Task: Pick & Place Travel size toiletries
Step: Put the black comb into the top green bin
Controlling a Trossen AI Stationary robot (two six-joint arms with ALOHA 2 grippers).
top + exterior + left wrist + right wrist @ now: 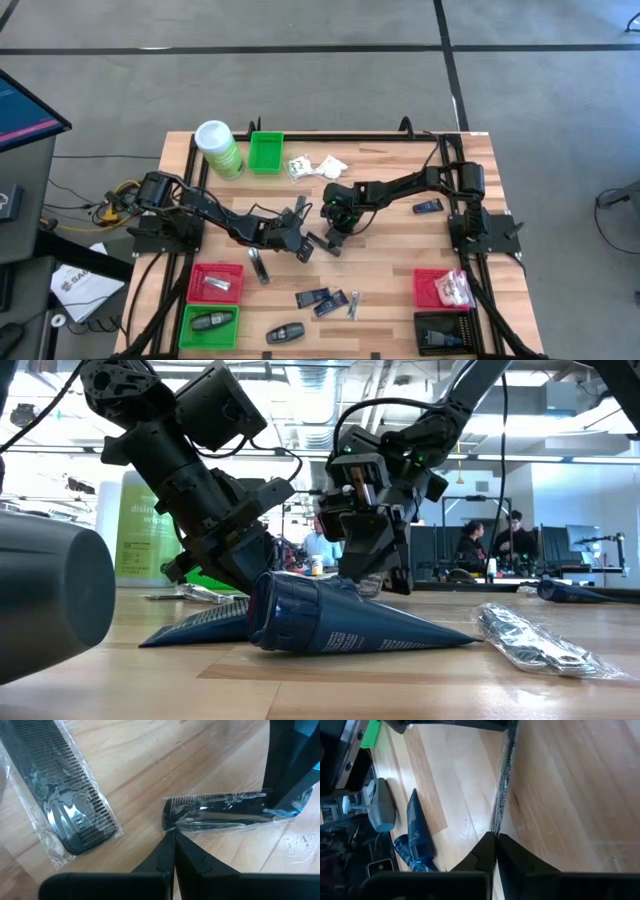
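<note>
A black comb in a clear crinkly wrapper (220, 810) spans between my two grippers at the table's middle (318, 241). My left gripper (173, 836) is shut on one end, and my right gripper (495, 837) is shut on the other; in the right wrist view the wrapper (503, 780) shows edge-on. In the high view my left gripper (305, 244) is on the comb's left and my right gripper (332, 240) on its right. A second wrapped comb (65, 795) (259, 266) lies flat on the wood beside my left gripper. My left gripper pinches the wrapper's corner (169, 826) at the comb's end between its two shut fingers, coming along the comb from the table's left. My right gripper pinches the opposite end of the wrapper (496, 827), and its dark fingers (287, 780) slant down onto it. Whether the comb touches the table, I cannot tell.
Dark blue tubes (325, 299) and a silvery packet (352, 304) lie near the front, a black oval piece (285, 333) nearer still. Red bin (215, 283) and green bin (208, 323) front left; red bin (440, 288) and black bin (445, 330) front right. Green canister (218, 148), green bin (266, 152), white sachets (318, 167) far side.
</note>
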